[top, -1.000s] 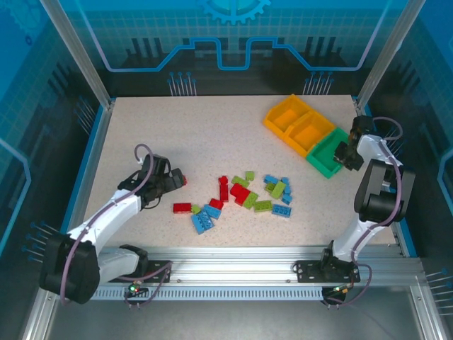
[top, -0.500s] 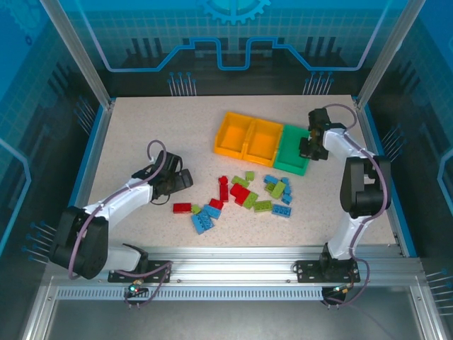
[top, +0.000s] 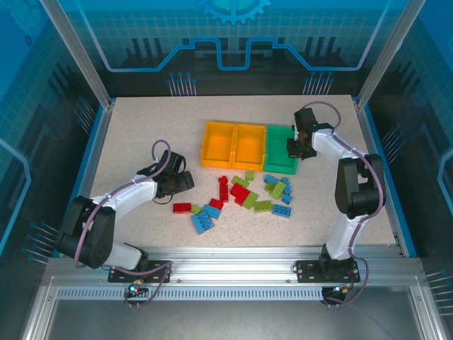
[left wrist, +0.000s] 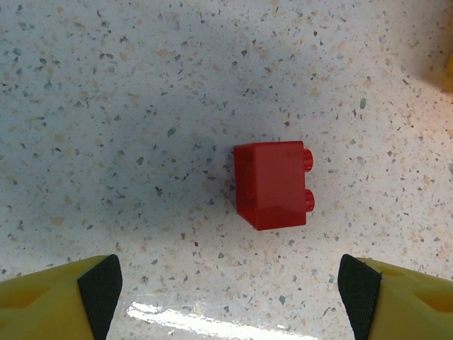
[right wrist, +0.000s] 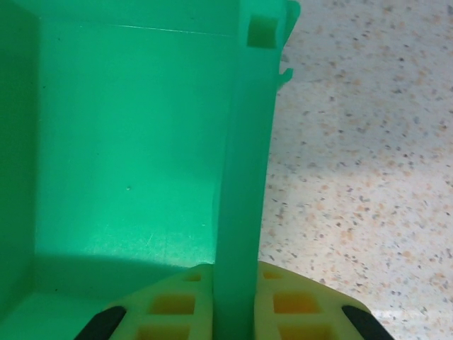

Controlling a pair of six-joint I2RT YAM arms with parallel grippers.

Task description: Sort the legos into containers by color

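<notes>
Top cam looks down from 6 o'clock over the whole table [top: 141,134]; both wrist cams sit way closer, pointing down; right one shares the green bin [top: 278,157] at 1 o'clock.

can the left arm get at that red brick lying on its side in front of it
Probably yes: the left gripper is open, its fingers spread wider than the red brick, which lies alone on bare tabletop just ahead of them, nothing in between.

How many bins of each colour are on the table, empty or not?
orange-yellow bins: 2
green bin: 1
Total: 3
</notes>
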